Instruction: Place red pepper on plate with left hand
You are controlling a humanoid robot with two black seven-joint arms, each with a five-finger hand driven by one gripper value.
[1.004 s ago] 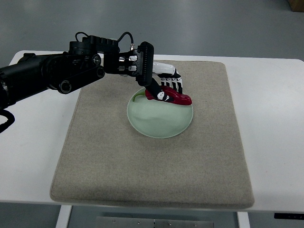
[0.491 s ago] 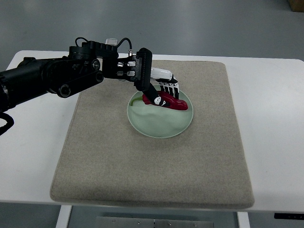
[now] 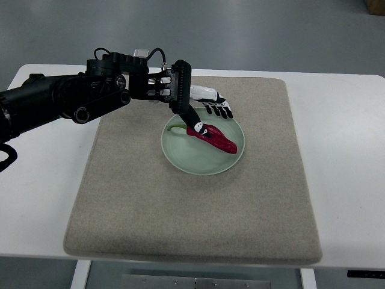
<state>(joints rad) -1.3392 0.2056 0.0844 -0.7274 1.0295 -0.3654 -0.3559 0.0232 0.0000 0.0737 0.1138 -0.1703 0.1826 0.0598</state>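
Setting: grey floor is seen behind a white table point(image 3: 349, 156), on which a beige felt mat point(image 3: 198, 211) is laid as the work surface.
Plate: 1 pale green plate point(image 3: 198, 162) is set on the mat, a little above its middle, well inside every mat edge.
Red pepper: the red pepper point(image 3: 218, 139) is laid on the plate's upper right part, slanting down to the right, its green stem point(image 3: 176, 128) pointed to the upper left and kept within the rim.
Left hand: the left hand point(image 3: 201, 111) is held over the plate's far rim, the white fingers point(image 3: 218, 110) spread and lifted clear of the pepper, while 1 dark fingertip point(image 3: 196, 126) is seen over the pepper's red body, touching or just above it; which cannot be told.
Reason for the pose: the fingers are judged to be loosened so that the pepper is left resting on the plate, with no grasp closed around it.
Right hand: none is shown.
Progress: placement is judged all but done; only the hand's removal is left.
Open room: bare mat is offered on the right, below and to the left of the plate.
Edges: the plate rim lies just under the fingers, so a lift before any sideways retreat is advised, lest the pepper be dragged.
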